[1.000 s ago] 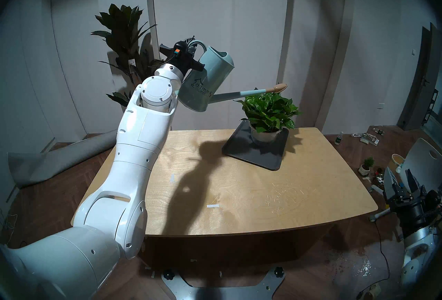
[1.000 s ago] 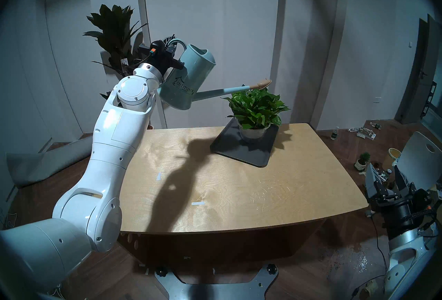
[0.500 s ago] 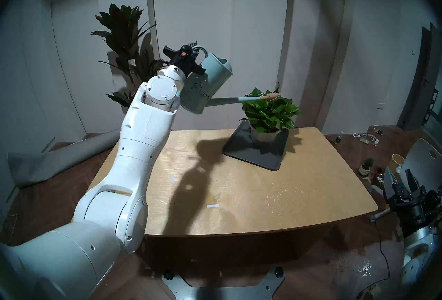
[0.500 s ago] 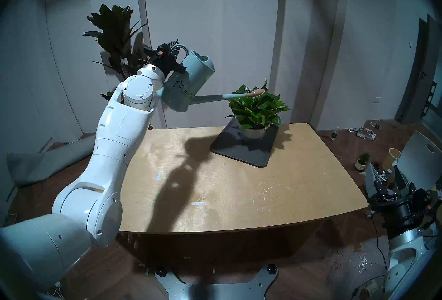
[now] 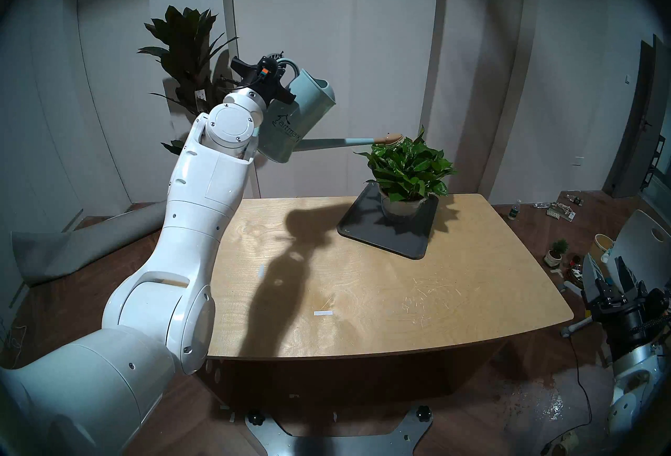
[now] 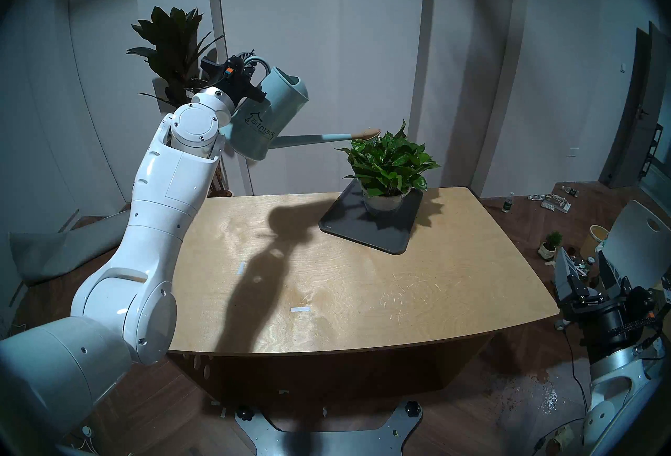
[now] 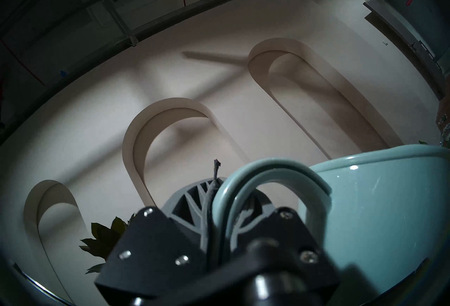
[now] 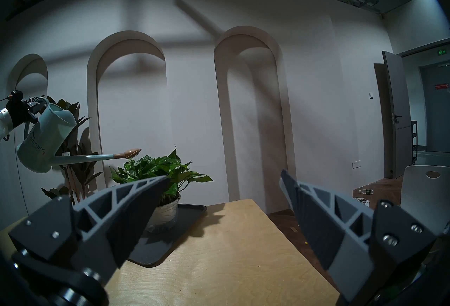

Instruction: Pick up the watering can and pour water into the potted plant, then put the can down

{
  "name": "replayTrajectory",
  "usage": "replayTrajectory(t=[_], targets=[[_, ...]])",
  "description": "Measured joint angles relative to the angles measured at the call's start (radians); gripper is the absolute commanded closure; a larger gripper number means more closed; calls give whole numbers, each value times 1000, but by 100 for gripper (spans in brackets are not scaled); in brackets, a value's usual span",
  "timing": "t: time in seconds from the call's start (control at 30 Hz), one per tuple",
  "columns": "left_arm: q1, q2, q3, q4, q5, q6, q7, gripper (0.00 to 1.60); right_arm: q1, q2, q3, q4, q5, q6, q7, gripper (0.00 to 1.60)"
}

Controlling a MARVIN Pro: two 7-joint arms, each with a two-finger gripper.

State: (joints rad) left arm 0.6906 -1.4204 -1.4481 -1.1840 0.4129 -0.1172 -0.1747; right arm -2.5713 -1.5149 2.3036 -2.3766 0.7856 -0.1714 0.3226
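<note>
The pale teal watering can (image 5: 294, 121) hangs in the air over the table's far left, tilted toward the right. My left gripper (image 5: 282, 65) is shut on its loop handle (image 7: 267, 176). The long spout runs to the right, and its tan rose tip (image 5: 390, 138) sits just above the upper left leaves of the potted plant (image 5: 410, 168). The plant stands in a pale round pot (image 5: 401, 206) on a black tray (image 5: 363, 230). In the right wrist view the tip (image 8: 132, 152) is above the plant (image 8: 160, 171). My right gripper (image 5: 606, 271) is open and empty beyond the table's right edge.
The wooden table (image 5: 399, 299) carries two small white tape marks. A tall dark-leaved plant (image 5: 188, 44) stands behind my left arm. On the floor at the right are a tiny plant in a white pot (image 5: 557, 252), a white chair (image 5: 639, 244) and scattered clutter.
The left arm first dipped the spout tip into the plant's top leaves, then drew the can left and slightly up, so the tip is now over the plant's left edge. The right arm stayed still.
</note>
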Motion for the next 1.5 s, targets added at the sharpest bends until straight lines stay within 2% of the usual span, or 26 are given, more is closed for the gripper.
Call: replayTrajectory(t=[0.37, 0.9, 1.5], targets=[[-26, -10, 8, 2, 50, 0, 0, 160, 2, 1, 0, 1, 0, 0, 1, 0], [-70, -79, 58, 0, 120, 1, 1, 160, 4, 2, 0, 2, 0, 0, 4, 0], [-118, -138, 57, 12, 182, 1, 3, 160, 6, 3, 0, 2, 0, 0, 7, 0]])
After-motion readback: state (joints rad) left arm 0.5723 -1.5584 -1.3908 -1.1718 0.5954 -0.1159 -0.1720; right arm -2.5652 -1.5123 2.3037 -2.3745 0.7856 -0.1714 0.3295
